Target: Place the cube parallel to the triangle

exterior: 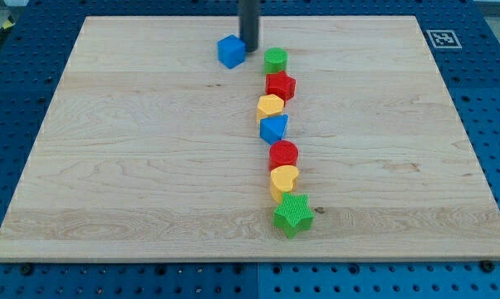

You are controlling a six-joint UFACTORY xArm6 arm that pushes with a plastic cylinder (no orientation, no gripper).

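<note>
A blue cube (pixel 230 51) sits near the view's top, left of centre on the wooden board (pixel 134 166). My tip (pixel 249 47) is just to the cube's right, touching or almost touching it. A blue triangle (pixel 274 128) lies in the middle of a column of blocks running down the board. The cube is up and to the left of the triangle, well apart from it.
The column from top to bottom: a green cylinder (pixel 275 60), a red star (pixel 280 85), a yellow block (pixel 270 106), the blue triangle, a red cylinder (pixel 283 154), a yellow heart (pixel 284 178), a green star (pixel 293 215). A marker tag (pixel 442 38) sits at the top right corner.
</note>
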